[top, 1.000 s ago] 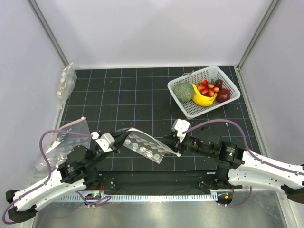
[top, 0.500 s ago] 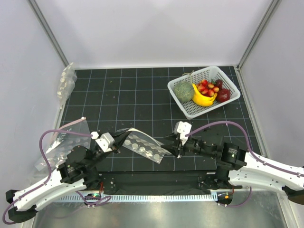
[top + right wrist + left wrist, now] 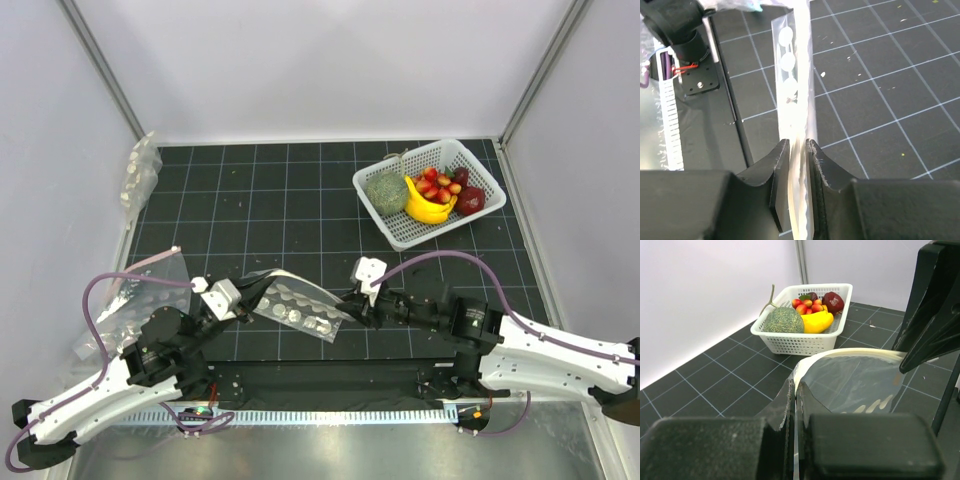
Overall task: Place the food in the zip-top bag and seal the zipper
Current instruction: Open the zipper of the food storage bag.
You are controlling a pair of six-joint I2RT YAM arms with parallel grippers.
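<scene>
The zip-top bag (image 3: 300,308), clear with white dots, hangs bowed between my two grippers well above the mat. My left gripper (image 3: 258,292) (image 3: 795,385) is shut on its left end. My right gripper (image 3: 352,306) (image 3: 798,145) is partly open around the right end, with the folded edge between its fingers. The bag (image 3: 790,85) runs away from those fingers, its pale zipper (image 3: 840,354) arching up along the rim. The food (image 3: 437,183) (image 3: 807,305), a cluster of small red fruits, lies in the white basket (image 3: 470,165) at the back right, far from both grippers.
The basket also holds a yellow banana (image 3: 425,208), a round green vegetable (image 3: 386,192) and a dark red fruit (image 3: 471,200). Clear bags (image 3: 130,310) lie at the left wall (image 3: 140,175) and by the left arm. White walls enclose the black gridded mat.
My right gripper has shifted only slightly and narrowed a little around the bag's end. The bag now bows upward between them. The left arm has not moved.
</scene>
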